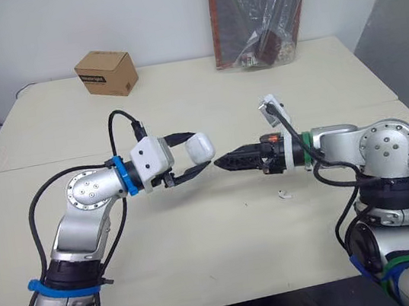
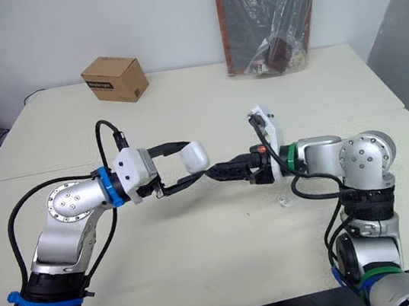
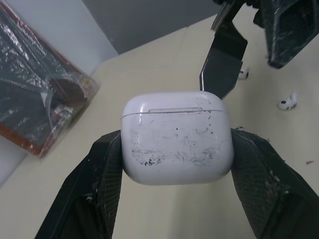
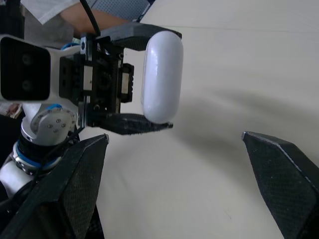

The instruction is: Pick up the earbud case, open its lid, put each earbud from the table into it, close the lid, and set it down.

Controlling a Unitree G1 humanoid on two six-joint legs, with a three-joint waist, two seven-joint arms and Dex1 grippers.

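Left gripper (image 1: 200, 152) clamps the white earbud case (image 3: 177, 144) (lid shut) above the table (image 1: 204, 253). Right gripper (image 1: 221, 162), fingers spread, points at it, tips just beside. 2 earbuds lie on the table beneath the right arm.

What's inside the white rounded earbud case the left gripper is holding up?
The inside is hidden: the white rounded earbud case has its lid shut, clamped in the left gripper. Two small white earbuds lie outside it on the beige table.
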